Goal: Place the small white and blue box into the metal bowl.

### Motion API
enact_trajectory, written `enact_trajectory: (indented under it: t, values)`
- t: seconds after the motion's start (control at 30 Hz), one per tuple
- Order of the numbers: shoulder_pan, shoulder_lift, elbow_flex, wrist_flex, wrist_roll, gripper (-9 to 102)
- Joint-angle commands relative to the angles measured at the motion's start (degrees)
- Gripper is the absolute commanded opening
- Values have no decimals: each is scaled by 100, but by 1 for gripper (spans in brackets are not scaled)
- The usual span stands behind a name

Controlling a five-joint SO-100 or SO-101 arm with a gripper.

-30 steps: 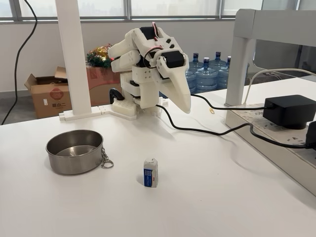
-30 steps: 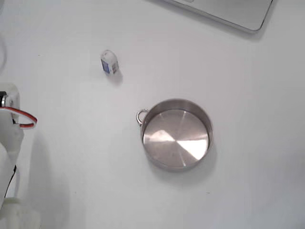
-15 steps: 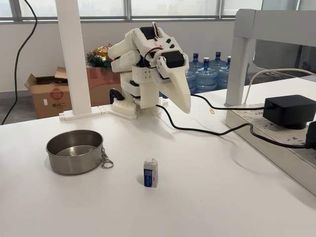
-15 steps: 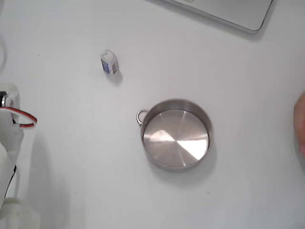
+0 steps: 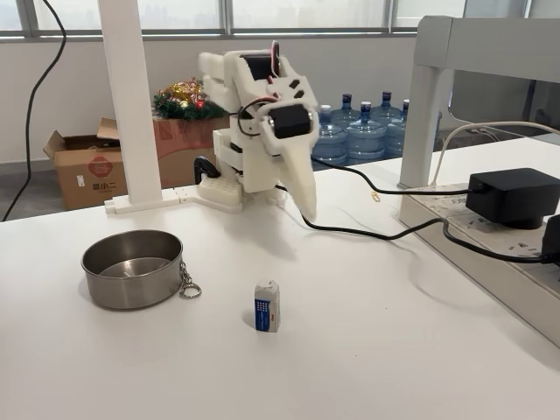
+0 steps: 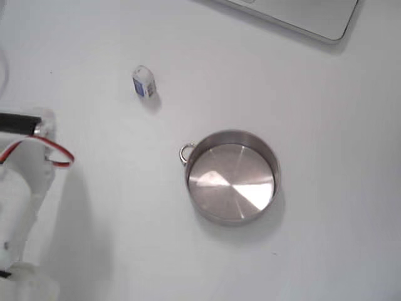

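The small white and blue box (image 5: 267,306) stands upright on the white table, blue face toward the camera; it also shows from above (image 6: 143,82). To its left in the side fixed view sits the metal bowl (image 5: 133,267), empty, with a keyring chain (image 5: 189,285) hanging from its rim; from above the bowl (image 6: 232,216) lies right of and below the box. My gripper (image 5: 309,208) hangs at the back of the table, pointing down, its white jaws together and holding nothing, well behind the box. The arm (image 6: 25,188) enters the top-down view at the left edge.
A black cable (image 5: 367,232) runs from the arm's base to a black power adapter (image 5: 514,197) on a raised shelf at the right. A white post (image 5: 131,105) stands behind the bowl. A laptop corner (image 6: 301,15) lies at the top of the view from above.
The arm has unfolded from its rest pose: the gripper has swung left and forward, and in the view from above the arm reaches farther right. A hand seen earlier at the right edge is gone.
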Motion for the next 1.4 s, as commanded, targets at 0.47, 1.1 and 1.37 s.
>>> enact_trajectory:
  t: [0.47, 1.1, 1.37]
  values:
    - [1301, -5643, 457, -7822, 4087, -4]
    - [1556, -8341, 158, -10107, 6601, -4]
    - [1556, -8367, 132, -10107, 6609, -4]
